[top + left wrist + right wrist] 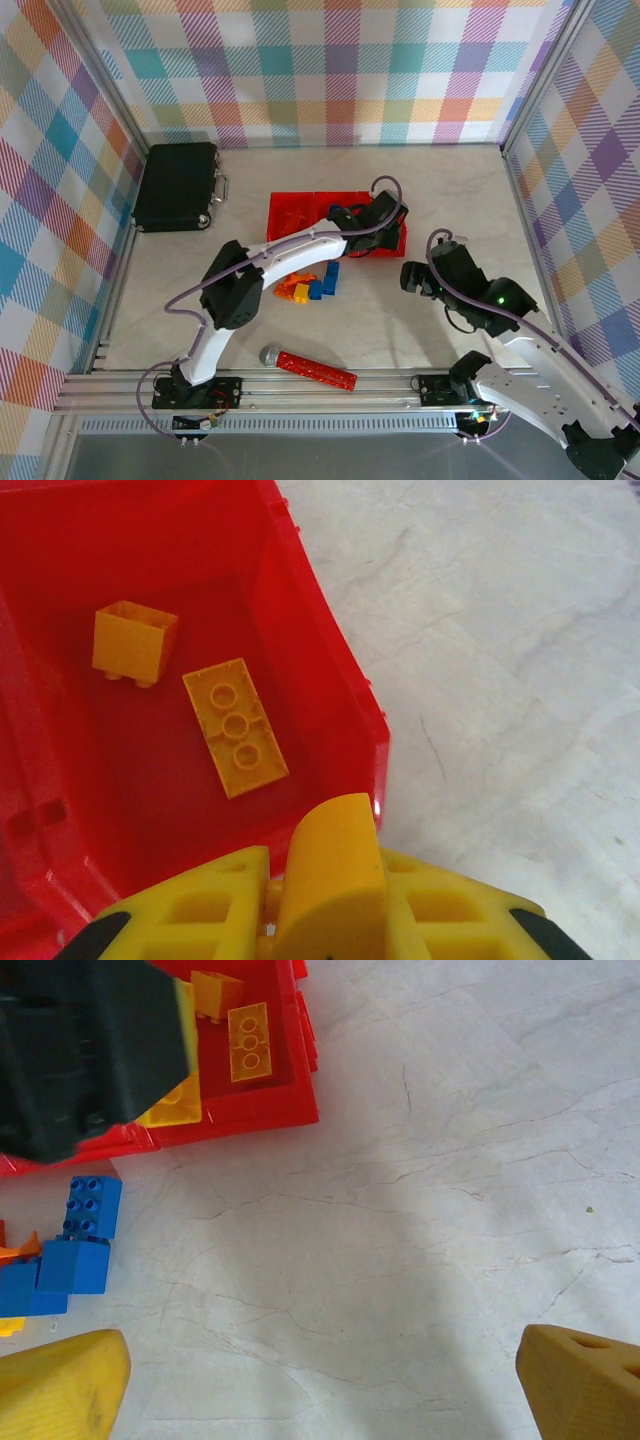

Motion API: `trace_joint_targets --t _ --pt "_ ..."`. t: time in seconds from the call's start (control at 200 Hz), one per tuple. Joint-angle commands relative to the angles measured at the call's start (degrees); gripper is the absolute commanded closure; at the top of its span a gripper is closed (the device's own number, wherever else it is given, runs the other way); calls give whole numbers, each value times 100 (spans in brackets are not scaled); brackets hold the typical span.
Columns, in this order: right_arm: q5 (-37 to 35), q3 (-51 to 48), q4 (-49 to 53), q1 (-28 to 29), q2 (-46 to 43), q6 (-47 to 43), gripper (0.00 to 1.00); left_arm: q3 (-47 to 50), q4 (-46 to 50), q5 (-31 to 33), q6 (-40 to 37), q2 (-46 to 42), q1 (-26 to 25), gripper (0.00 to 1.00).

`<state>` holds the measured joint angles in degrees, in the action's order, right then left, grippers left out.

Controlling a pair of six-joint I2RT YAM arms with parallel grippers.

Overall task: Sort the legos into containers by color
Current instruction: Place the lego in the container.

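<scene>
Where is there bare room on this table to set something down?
Bare tabletop lies right of the red bins, up to the wall, and between the black case and the left arm. It is crowded mid-table: the left gripper holds a yellow brick over the bins, with loose bricks just below.

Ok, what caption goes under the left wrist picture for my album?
Left pincer holds a yellow brick above a red bin with two yellow bricks inside.
</scene>
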<state>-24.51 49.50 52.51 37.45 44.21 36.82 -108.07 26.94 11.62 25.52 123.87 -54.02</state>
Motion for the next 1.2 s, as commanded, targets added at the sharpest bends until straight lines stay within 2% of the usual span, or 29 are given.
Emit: trace_joint_targets --t 0.0,0.255,0.33,0.58,0.645,0.695,0.725,0.845,1.025,1.045,1.08,1.195 --pt "-118 138 332 -41 -116 -131 1 -582 12 381 -195 265 89 86" --pt "-295 320 613 -45 -330 -336 1 -1048 51 878 -307 836 220 86" --pt "-285 331 605 -45 -287 -342 1 -1131 35 964 -302 943 284 78" --pt "14 256 521 -44 -219 -239 1 -1646 101 985 -436 1370 418 71" --pt "47 220 506 -45 -261 -204 1 -1676 16 990 -513 1399 427 64" --pt "92 201 474 -45 -280 -203 1 -1709 -37 990 -593 1396 426 48" --pt "141 186 446 -44 -289 -223 1 -1759 -21 949 -640 1411 422 44" --pt "245 178 332 -45 -292 -295 1 -1986 119 921 -867 1381 430 35" --pt "361 220 283 -45 -194 -282 1 -1980 163 715 -1143 1012 431 28" --pt "410 209 251 -44 -178 -287 1 -1985 186 619 -1184 936 436 21" --pt "473 180 208 -45 -154 -285 1 -1995 247 463 -1246 805 435 17" --pt "660 114 -50 -45 9 -215 1 -1683 327 288 -1241 158 428 14"
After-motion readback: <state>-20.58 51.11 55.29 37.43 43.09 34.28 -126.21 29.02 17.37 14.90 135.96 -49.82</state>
